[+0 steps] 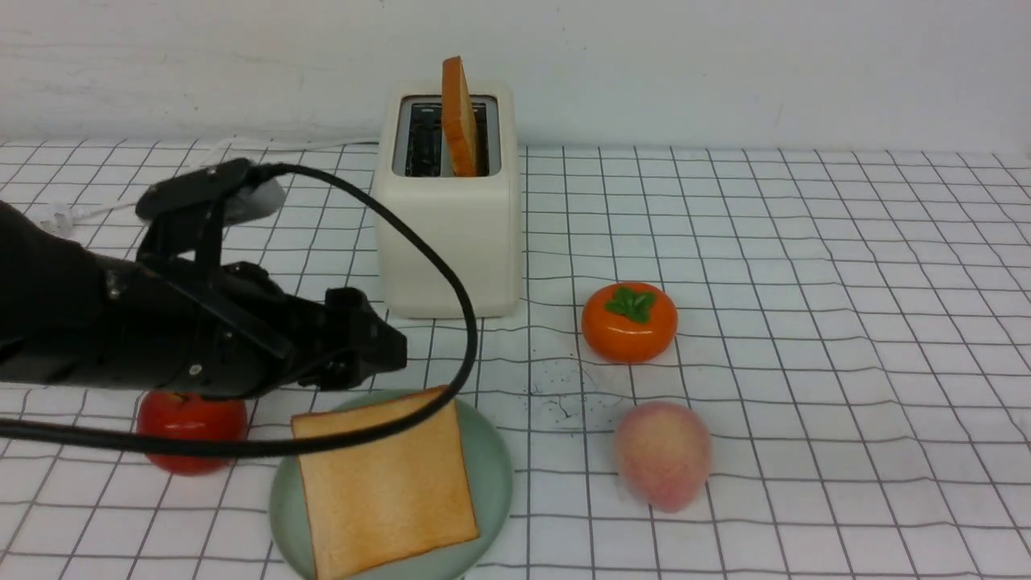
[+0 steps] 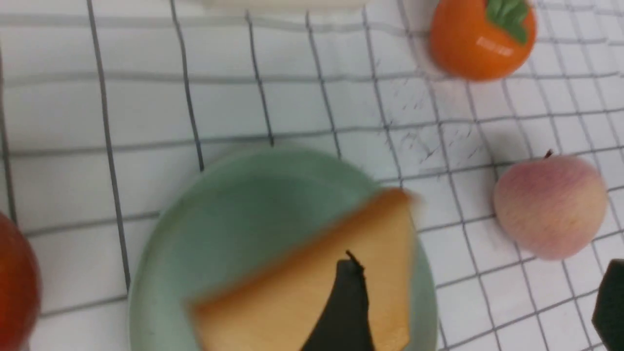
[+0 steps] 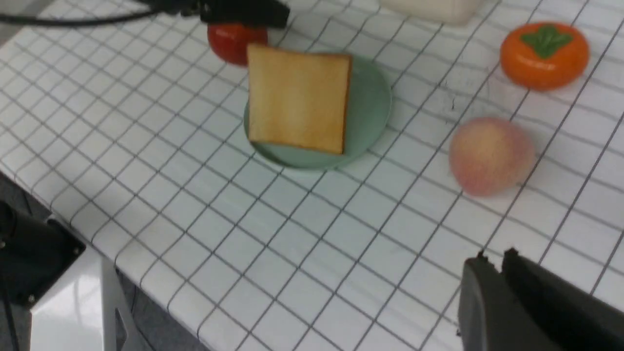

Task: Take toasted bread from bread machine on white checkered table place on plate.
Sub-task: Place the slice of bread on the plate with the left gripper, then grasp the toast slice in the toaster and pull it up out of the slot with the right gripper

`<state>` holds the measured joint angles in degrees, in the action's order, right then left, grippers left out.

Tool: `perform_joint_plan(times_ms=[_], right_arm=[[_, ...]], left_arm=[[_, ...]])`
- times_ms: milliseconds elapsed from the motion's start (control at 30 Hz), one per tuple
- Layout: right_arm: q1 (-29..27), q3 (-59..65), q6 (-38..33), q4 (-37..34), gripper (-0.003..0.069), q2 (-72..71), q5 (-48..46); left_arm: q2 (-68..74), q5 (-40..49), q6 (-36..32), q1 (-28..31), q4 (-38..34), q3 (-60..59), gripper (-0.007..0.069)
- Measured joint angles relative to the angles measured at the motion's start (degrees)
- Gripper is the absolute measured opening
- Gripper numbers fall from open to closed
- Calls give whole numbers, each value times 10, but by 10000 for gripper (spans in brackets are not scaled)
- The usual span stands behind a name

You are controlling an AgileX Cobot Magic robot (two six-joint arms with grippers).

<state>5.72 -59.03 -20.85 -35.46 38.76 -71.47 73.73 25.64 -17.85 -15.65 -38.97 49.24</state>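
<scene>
On the white checkered worktop [image 1: 805,282], one toasted bread slice [image 1: 459,117] stands in the bread machine [image 1: 451,242]. It looks light, stiff and crumbly, so pinch its upper crust. The second slice [image 1: 387,483] lies on the plate [image 1: 493,475], with the left tool [image 1: 395,354] spread apart above it and the right tool [image 3: 495,263] together.

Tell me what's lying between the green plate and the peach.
Nothing but bare checkered cloth lies between the plate and the peach; the front view shows it, and the right wrist view agrees.
</scene>
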Motion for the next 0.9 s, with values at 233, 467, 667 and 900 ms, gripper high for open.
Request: perform_joint_plan(times_ms=[233, 467, 667, 900], right_arm=[[0, 0, 2, 7, 61, 0, -8], [0, 0, 16, -29, 62, 33, 0], [0, 0, -2, -93, 39, 123, 26], [106, -27, -26, -106, 2, 263, 112]], left_arm=[[-40, -3, -17, 0, 0, 0, 497], [-165, 31, -17, 0, 31, 0, 62], [-319, 59, -9, 0, 78, 0, -13], [-471, 80, -6, 0, 98, 0, -13]])
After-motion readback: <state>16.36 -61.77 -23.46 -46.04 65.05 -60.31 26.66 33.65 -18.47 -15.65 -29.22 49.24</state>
